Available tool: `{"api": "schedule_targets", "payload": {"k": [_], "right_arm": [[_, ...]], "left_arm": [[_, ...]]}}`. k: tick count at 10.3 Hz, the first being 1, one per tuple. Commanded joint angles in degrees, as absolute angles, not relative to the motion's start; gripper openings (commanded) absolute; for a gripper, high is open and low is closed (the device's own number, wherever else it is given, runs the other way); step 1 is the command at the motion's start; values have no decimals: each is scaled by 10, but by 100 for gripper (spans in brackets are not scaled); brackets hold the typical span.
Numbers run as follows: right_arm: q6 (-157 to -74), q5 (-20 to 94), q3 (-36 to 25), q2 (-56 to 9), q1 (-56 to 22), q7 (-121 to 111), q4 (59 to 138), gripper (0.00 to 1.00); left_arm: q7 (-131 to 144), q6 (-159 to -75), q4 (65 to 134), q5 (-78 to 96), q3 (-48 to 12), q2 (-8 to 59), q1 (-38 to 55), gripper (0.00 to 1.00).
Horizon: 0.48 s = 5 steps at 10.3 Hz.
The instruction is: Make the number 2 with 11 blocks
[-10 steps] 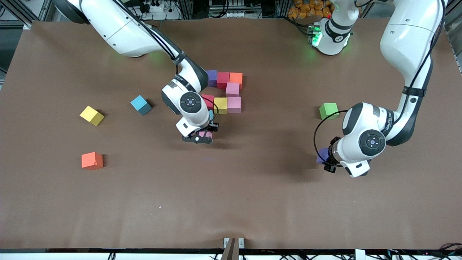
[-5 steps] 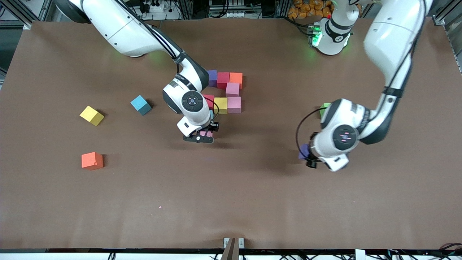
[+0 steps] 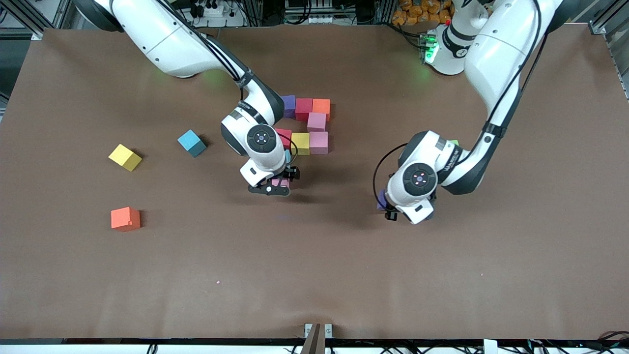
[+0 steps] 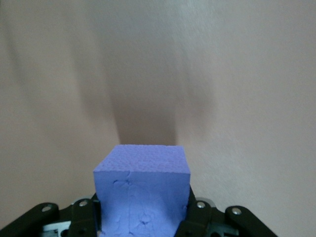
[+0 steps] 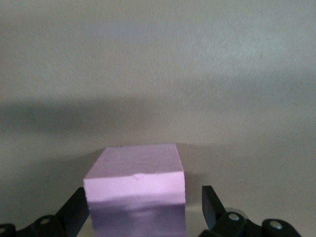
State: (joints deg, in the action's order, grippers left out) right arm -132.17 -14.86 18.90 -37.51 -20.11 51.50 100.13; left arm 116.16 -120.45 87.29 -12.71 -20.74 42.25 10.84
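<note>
Part of the number 2 lies mid-table: a purple block (image 3: 288,104), a red block (image 3: 303,107) and an orange block (image 3: 322,105) in a row, then a pink block (image 3: 317,121), then another pink block (image 3: 319,141), a yellow block (image 3: 300,142) and a red block (image 3: 283,136). My right gripper (image 3: 276,188) (image 5: 144,205) stands open around a pink block (image 3: 281,182) (image 5: 136,168) that rests on the table, nearer the camera than that red block. My left gripper (image 3: 385,206) (image 4: 142,212) is shut on a purple block (image 3: 381,200) (image 4: 143,163), held over bare table.
Loose blocks lie toward the right arm's end: a blue block (image 3: 191,142), a yellow block (image 3: 125,157) and an orange block (image 3: 125,219). A green block (image 3: 453,142) peeks out from under the left arm. The brown table (image 3: 314,275) has free room near the front camera.
My left arm has carried the purple block toward the middle of the table. My right gripper has opened and let go of the pink block.
</note>
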Motion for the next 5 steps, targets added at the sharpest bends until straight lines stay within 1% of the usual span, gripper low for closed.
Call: {"api": "schedule_targets", "payload": {"k": [1,2,4,5], "right_arm": [[-1279,-150,185,-322,-200,502,1006,100],[-1259,-146,187,-289,-190,495,1009,100],[-1252,-72,189,-220,-170,483,1035,100],[-1250,-62,189,-187,-147,443,1051,100]], "left_arm": [[1208,-1201,821,-118,-200,457,141,36],[1236,-1208,810,-119,-198,461,156,36],[1280,-1240,788,-119,-198,483,182,36],[1297,-1243,777,-119,-193,492,199,36]]}}
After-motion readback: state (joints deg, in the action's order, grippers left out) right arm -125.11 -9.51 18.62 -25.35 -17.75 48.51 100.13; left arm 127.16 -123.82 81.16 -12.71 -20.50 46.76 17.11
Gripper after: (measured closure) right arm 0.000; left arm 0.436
